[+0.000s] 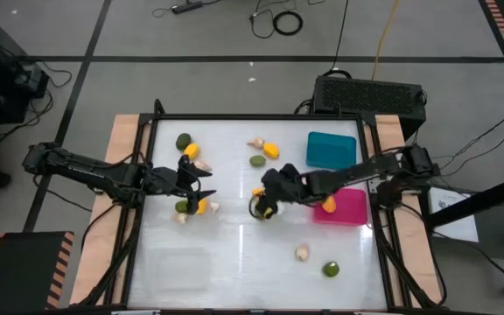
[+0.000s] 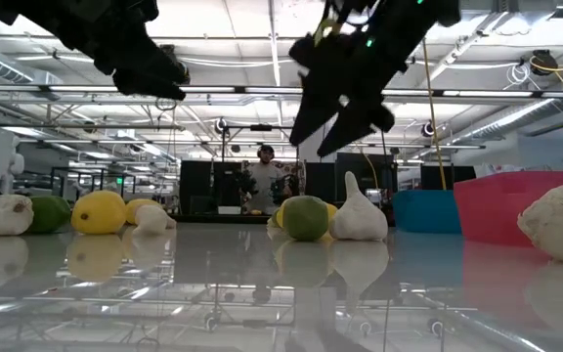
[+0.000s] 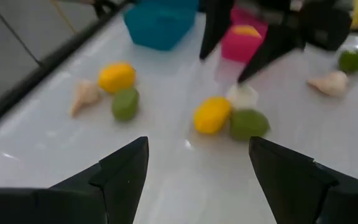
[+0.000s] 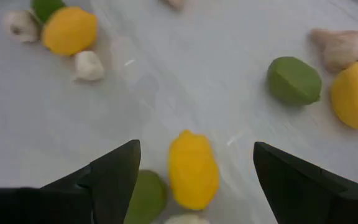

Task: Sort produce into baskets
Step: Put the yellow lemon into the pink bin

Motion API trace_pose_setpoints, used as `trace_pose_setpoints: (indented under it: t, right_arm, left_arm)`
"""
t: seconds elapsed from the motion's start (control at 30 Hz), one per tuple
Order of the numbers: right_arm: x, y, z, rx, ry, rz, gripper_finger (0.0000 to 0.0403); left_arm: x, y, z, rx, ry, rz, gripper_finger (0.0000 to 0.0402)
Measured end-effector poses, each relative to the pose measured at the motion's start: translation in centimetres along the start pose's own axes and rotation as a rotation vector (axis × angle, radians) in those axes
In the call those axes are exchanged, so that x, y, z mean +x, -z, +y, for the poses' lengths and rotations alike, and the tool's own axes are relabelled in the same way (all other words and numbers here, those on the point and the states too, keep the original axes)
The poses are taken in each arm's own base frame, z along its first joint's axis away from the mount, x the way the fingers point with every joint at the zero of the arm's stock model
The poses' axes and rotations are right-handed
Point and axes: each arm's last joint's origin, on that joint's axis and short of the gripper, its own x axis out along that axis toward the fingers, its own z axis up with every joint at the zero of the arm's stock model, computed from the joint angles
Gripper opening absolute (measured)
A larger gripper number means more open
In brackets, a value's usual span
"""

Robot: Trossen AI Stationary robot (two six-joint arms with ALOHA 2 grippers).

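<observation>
My right gripper (image 1: 265,203): fingers spread apart, holding nothing, hanging over the middle of the table.
Under my right fingers: a yellow fruit (image 4: 193,169), a lime (image 4: 146,195) touching it and a garlic bulb (image 3: 242,96) just beside both.
My left gripper (image 1: 198,182): also spread wide and empty, over the left half of the table.
Near my left gripper: a small cluster (image 1: 192,206) of lime, yellow fruit and garlic just beside it; another lime (image 1: 183,141) and yellow fruit (image 1: 191,151) farther back.
Back middle: a garlic (image 1: 255,142), a yellow fruit (image 1: 271,150) and a lime (image 1: 257,161) close together.
Front right: one garlic (image 1: 302,253) and one lime (image 1: 331,269), near each other.
Teal basket (image 1: 332,149): at the table's back right.
Pink basket (image 1: 343,206): just in front of the teal one, with a yellow fruit (image 1: 328,206) at its left edge.
Clear basket (image 1: 180,263): front left, faint against the table (image 1: 234,262).
</observation>
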Motion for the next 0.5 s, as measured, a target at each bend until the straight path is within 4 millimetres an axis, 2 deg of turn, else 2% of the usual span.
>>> trace_pose_setpoints:
  t: [0.17,0.33,0.5]
  right_arm:
    - [1.7,-1.4,-2.7,-0.041,0.055,0.036,0.0304]
    - [2.0,-4.8,-7.1,-0.040,0.122,0.023,0.0304]
    - [3.5,-6.1,-11.9,-0.065,0.163,0.116,0.0304]
  left_arm:
    - [0.5,-0.9,0.5,0.029,-0.048,-0.079,0.0286]
    - [1.0,-1.2,1.8,0.016,-0.062,-0.087,0.0286]
    - [1.2,-1.3,2.2,0.008,-0.052,-0.085,0.0286]
